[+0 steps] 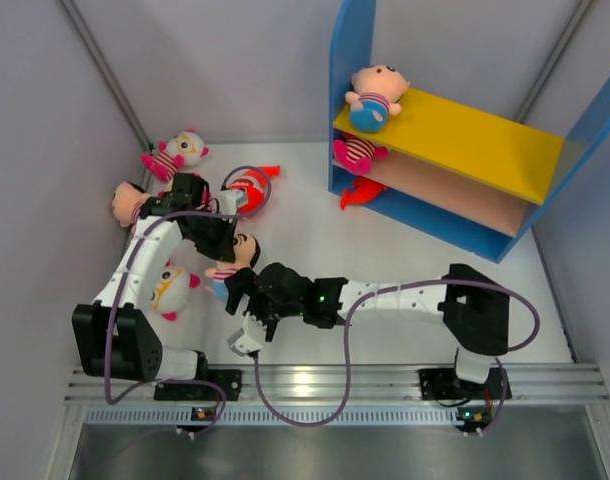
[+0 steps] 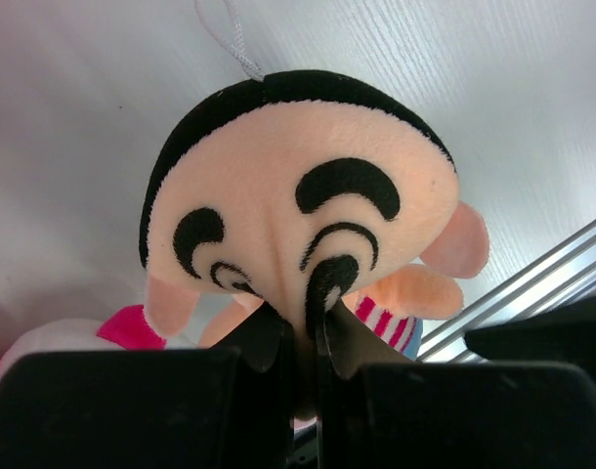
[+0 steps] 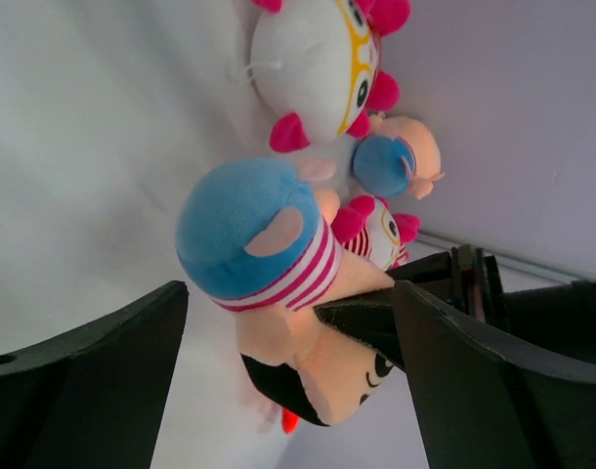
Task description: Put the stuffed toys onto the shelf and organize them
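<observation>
Risk sits in the grip: your left gripper (image 2: 298,327) is clenched on only a fold of face on the peach doll (image 2: 298,215), well apart from the shelf (image 1: 465,140), off its near left. Your right gripper (image 3: 290,293) is released, not yet around the doll's lower half. Close it there before the left lets go, or the doll drops short of the shelf.

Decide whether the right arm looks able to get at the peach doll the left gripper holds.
Probably yes: the right gripper is open, the peach doll lies pants-first before its gap, and the left gripper pinches only the face.
</observation>
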Tool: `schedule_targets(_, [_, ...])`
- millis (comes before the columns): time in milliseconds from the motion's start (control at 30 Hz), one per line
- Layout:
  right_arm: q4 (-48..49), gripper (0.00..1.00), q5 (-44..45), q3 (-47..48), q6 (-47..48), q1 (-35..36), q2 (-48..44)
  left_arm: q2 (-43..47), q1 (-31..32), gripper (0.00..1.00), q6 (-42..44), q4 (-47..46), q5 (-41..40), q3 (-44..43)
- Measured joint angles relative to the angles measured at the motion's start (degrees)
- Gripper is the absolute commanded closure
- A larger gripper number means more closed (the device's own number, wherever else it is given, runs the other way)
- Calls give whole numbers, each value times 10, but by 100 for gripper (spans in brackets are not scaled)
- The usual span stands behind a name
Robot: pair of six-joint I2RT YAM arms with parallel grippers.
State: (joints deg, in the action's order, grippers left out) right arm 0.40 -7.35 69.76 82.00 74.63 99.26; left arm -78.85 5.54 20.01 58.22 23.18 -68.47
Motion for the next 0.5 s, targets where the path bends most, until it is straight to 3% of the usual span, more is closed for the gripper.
schedule_targets(200, [43, 12, 67, 4, 117, 0, 74, 0, 0, 100, -3, 12, 15, 0])
schedule_targets(333, [96, 19, 97, 4, 159, 0, 120, 0, 1, 100, -3, 16, 26, 0])
schedule_targets(433, [118, 49, 107, 10, 174, 0, 144, 2, 1, 100, -2, 17, 29, 0])
schedule_targets(467, [126, 67, 110, 15, 175, 0, 149, 2, 1, 100, 0, 17, 30, 0])
schedule_targets(500, [137, 75, 113, 17, 178, 0, 151, 3, 1, 100, 1, 17, 30, 0])
